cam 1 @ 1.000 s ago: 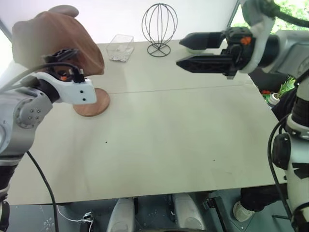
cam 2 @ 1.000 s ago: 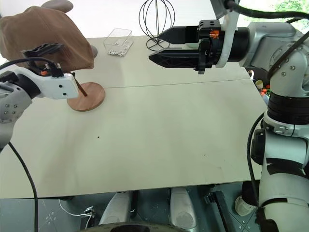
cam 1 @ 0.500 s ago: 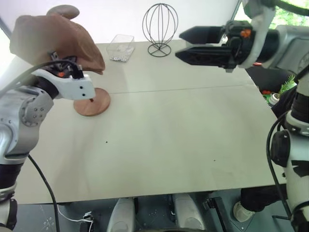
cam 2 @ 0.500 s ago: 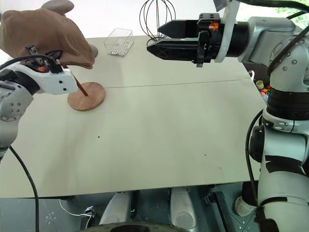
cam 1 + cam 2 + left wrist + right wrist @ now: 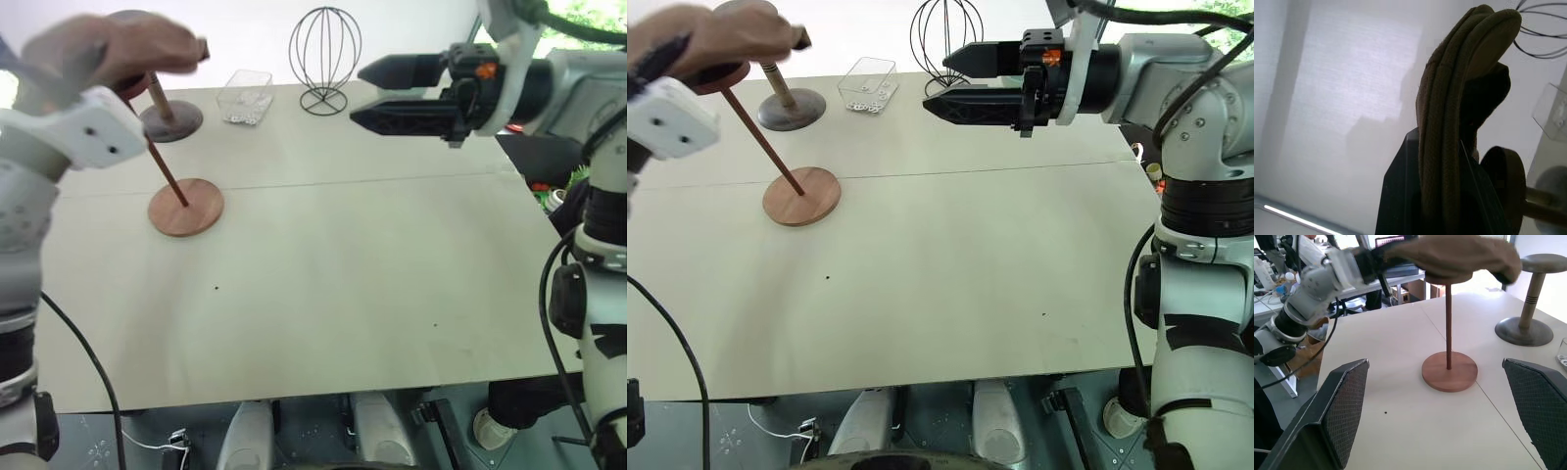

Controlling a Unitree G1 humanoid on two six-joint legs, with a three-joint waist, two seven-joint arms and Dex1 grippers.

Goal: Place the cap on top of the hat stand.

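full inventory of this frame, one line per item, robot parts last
cap: 1, brown, pinched in the left gripper, over the hat stand's disc top
hat stand: 1, reddish-brown wood, thin slanted rod, round base on the table's left part
domed stand: 1, grey base and top, thicker stem, behind the hat stand
wire head stand: 1, black, far edge of the table
clear box: 1, transparent, small bits inside, left of the wire stand
table: 1, pale
left gripper: 1, black fingers, shut on the cap
right gripper: 1, black fingers, open, raised over the table's far part, pointing left
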